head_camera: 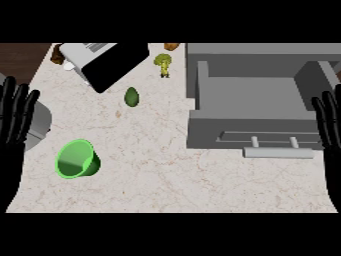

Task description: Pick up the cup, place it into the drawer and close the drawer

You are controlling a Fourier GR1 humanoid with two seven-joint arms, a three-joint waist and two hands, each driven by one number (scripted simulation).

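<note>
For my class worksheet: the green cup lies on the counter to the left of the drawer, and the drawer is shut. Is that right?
Not quite. The head view shows the drawer pulled open, its inside showing, not shut. The rest holds: the green cup lies on the counter to the drawer's left.

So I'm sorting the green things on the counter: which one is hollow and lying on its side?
The bright green plastic cup, nearest the left hand; the dark green avocado and broccoli are solid.

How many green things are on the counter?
3. The green cup lies on its side at the front left. The dark green avocado sits farther back. The broccoli stands near the back, left of the grey drawer. Others may be hidden.
</note>
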